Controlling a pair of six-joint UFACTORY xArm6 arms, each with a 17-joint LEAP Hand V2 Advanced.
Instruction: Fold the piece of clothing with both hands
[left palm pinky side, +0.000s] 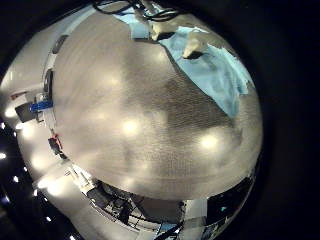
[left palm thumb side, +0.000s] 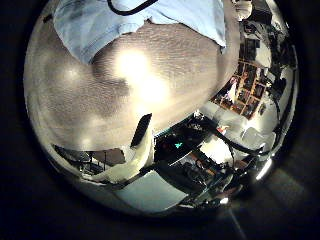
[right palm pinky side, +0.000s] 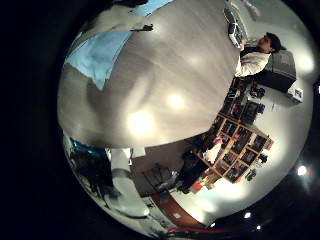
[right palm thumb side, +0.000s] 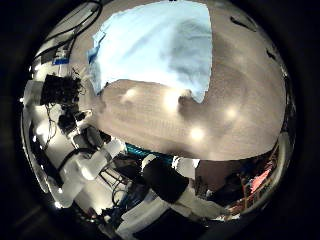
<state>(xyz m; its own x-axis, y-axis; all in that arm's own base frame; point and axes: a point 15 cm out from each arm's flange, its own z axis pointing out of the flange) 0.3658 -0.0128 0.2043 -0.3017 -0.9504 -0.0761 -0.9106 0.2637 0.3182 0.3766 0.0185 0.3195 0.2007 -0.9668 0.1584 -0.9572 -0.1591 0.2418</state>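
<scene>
My hands hover above the table (right palm thumb side: 220, 100); the cloth (right palm thumb side: 160, 45) hangs from my fingers, unfolded. Folding remains undone. My fingers' state: cannot tell.

All four views sit on the hands' palms, well above the table (left palm pinky side: 150, 120) — none from outside. Each looks down across the tabletop with the garment (right palm thumb side: 160, 45) at one edge. All share the table and cloth; both right-palm views also take in the room's shelving (right palm pinky side: 235, 140).
</scene>
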